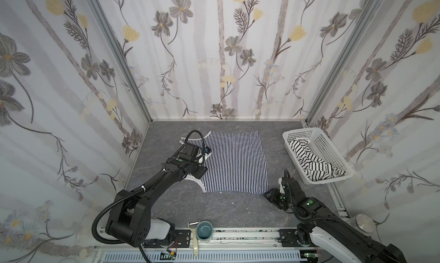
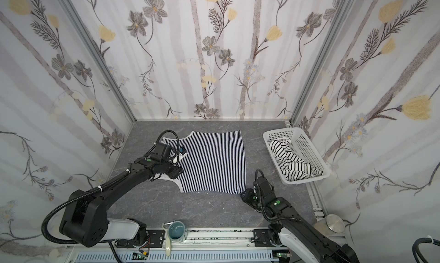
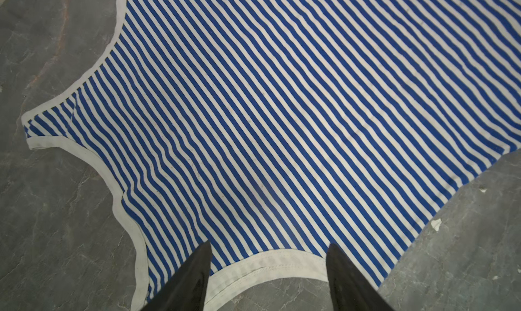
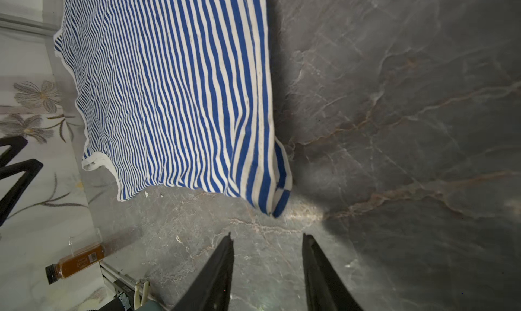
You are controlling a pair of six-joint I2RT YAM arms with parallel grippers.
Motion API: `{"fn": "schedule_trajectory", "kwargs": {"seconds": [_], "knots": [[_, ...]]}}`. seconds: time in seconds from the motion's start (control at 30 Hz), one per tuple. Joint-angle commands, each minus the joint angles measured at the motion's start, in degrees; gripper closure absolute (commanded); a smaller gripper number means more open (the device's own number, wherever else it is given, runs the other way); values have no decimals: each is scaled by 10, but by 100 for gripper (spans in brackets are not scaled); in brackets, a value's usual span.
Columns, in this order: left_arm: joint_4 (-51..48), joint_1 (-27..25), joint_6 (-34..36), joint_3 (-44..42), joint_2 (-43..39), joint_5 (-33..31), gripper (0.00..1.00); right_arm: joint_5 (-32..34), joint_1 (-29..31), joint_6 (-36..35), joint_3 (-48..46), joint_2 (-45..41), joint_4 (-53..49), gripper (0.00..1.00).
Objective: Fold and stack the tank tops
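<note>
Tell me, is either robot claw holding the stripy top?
No, nothing is held. The left gripper hangs open over the white trim of the striped tank top; the right gripper is open over bare table near its corner.

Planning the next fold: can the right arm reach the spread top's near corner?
Probably yes: the right gripper sits open just short of the top, with only bare table before its corner.

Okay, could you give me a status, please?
Left gripper open over navy top; right gripper open near its corner. Black-striped top in basket. Nothing obstructing.
</note>
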Motion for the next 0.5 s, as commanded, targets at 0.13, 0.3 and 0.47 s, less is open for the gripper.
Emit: {"fn": "schedule_trajectory", "kwargs": {"seconds": [0.13, 0.3, 0.47], "knots": [[5, 0, -8, -1, 1, 17, 34, -3, -6, 33, 4, 40, 76, 62], [6, 0, -5, -3, -3, 13, 33, -4, -19, 40, 2, 44, 83, 63], [7, 0, -4, -6, -2, 11, 32, -12, -27, 43, 0, 58, 89, 66]]}}
